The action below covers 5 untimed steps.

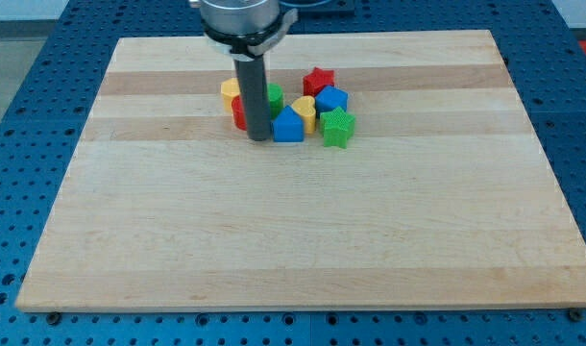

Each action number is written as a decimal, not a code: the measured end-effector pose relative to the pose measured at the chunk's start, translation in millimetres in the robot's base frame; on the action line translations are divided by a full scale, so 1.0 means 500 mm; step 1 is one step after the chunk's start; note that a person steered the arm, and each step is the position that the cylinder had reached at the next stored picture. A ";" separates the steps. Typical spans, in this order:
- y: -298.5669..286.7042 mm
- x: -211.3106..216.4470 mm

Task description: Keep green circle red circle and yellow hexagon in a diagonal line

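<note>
My tip (258,137) stands on the board at the view's top centre, right in front of a tight cluster of blocks. The rod hides most of the red circle (238,112) and the green circle (274,96), which show on either side of it. The yellow hexagon (231,90) sits just above the red circle, at the cluster's left. The tip is close to the red circle's lower right and touches or nearly touches it; I cannot tell which.
To the right of the rod lie a blue block (288,125), a yellow heart-like block (305,111), a red star (319,81), a blue block (331,99) and a green star (337,127). The wooden board (293,240) lies on a blue perforated table.
</note>
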State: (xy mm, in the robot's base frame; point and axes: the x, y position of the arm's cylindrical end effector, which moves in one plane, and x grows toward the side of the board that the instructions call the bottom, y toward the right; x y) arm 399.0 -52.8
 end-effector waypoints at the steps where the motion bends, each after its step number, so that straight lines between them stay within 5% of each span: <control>1: 0.036 0.001; 3: 0.050 0.011; 5: -0.138 0.051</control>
State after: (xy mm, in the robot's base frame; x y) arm 424.7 -121.9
